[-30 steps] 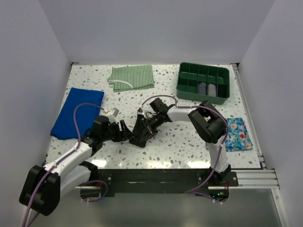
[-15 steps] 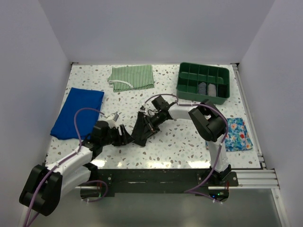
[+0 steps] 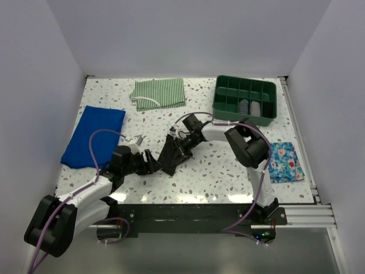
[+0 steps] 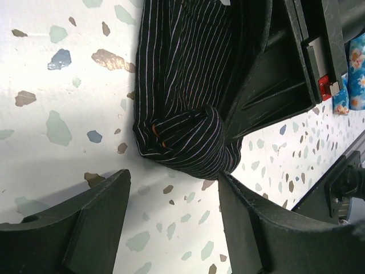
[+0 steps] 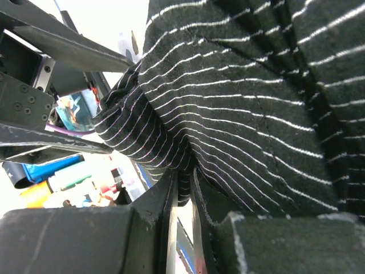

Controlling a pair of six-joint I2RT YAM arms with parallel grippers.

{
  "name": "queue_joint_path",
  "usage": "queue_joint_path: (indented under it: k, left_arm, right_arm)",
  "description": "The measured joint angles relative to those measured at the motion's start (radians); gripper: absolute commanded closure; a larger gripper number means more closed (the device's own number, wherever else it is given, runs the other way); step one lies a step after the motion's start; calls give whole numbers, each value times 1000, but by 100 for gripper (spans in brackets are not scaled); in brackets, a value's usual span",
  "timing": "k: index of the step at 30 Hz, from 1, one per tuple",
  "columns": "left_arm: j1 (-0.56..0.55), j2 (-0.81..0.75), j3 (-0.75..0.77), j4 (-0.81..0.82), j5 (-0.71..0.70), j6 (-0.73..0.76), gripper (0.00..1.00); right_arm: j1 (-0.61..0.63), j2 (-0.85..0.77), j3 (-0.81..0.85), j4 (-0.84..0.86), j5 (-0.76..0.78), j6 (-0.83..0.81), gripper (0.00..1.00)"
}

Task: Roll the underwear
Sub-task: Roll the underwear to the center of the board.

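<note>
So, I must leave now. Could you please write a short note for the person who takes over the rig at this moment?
Left gripper: open, low over the table. The bunched end of the underwear lies just ahead of its fingers and is not gripped.
Right gripper: shut on a fold of the underwear.
Underwear: black with thin pale stripes, mid-table, between the two grippers.
Done: one end is turned over into a loose lump.
Left: most of the cloth looks unrolled. Finish the roll, probably by taking the lump with the left gripper.
</note>
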Motion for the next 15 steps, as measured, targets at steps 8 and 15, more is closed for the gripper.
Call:
queue_joint_path:
  k: [8,15]
  left_arm:
    - [0,2,9,10,-34,-3,29]
    - [0,29,29,46,-34,-10,29]
  right_arm:
    - [5,-37,0,-23,61,-16,100]
    - [7,-53,24,-56,104,-39,100]
